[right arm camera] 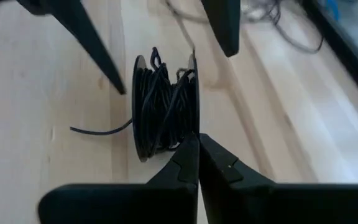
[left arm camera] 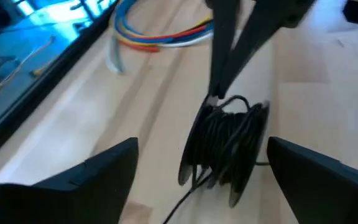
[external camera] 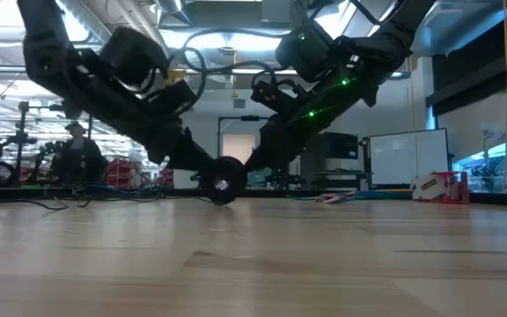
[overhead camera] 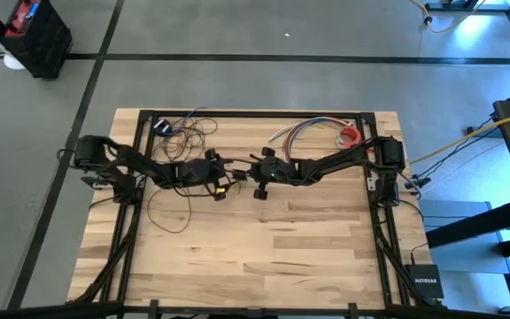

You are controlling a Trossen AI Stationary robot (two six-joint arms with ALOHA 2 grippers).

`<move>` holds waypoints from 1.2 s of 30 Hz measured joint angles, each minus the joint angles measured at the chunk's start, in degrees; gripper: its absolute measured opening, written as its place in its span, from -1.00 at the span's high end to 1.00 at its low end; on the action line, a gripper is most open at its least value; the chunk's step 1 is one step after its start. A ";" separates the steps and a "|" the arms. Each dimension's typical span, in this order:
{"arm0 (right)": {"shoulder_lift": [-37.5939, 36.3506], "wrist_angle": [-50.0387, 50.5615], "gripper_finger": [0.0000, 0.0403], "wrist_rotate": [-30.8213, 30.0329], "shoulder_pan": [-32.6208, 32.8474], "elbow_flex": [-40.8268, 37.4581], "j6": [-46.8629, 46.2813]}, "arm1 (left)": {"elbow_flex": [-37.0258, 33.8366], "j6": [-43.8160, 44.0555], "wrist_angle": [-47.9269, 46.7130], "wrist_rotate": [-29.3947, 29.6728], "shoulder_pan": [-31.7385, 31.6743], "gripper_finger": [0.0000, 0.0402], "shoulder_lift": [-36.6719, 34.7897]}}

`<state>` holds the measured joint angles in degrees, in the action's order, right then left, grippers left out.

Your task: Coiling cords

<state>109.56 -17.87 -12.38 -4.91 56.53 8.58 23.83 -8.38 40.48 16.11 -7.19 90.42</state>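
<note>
The right gripper (right arm camera: pixel 197 144) has its two fingers pressed together, and their tips pinch the rim of the cords (right arm camera: pixel 165 106), which are wound here into a tight black coil on a small round puck. The coil is held on its edge just above the wooden table (overhead camera: pixel 264 248), directly in front of these fingertips. Its round faces look to the sides and its short axis lies level with the table.

Just beyond the coil, the left gripper (left arm camera: pixel 197 162) stands wide apart, one finger on each side of the coil and not touching it. A loose thin end (right arm camera: pixel 101 130) leaves the coil and sticks out above the table. Farther off lie multicoloured wires (left arm camera: pixel 166 34).
</note>
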 joint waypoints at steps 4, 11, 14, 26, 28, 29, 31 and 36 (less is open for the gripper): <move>0.00 2.73 0.97 0.19 0.02 0.04 -1.15 | 0.68 -2.00 4.18 -7.85 -1.35 -0.73 5.32; 0.00 3.46 0.97 1.49 0.00 0.04 -1.29 | 3.86 -2.06 3.33 -12.82 -2.32 -0.73 10.83; 0.00 3.75 0.97 1.50 0.00 0.04 -0.89 | 4.02 -1.69 3.25 -12.87 -1.92 -0.73 10.34; 0.00 4.66 0.97 1.55 0.00 0.04 -0.63 | 4.02 -1.14 3.42 -12.91 -0.99 -0.73 10.02; 0.00 4.76 0.97 1.54 0.00 0.04 -0.62 | 4.02 0.30 3.39 -12.91 -0.99 -0.73 10.02; 0.00 4.85 0.97 1.55 0.00 0.04 -0.61 | 4.02 0.49 3.36 -12.90 -0.98 -0.73 10.03; 0.00 4.85 0.97 1.54 0.00 0.04 -0.61 | 4.02 0.49 3.28 -12.79 -0.97 -0.73 10.02; 0.00 4.97 0.97 1.54 0.00 0.04 -0.61 | 4.06 1.86 1.58 -12.32 -0.99 -0.73 8.15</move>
<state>109.56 -12.90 -10.83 -4.91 56.58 7.97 27.90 -6.53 42.06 3.79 -8.19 98.58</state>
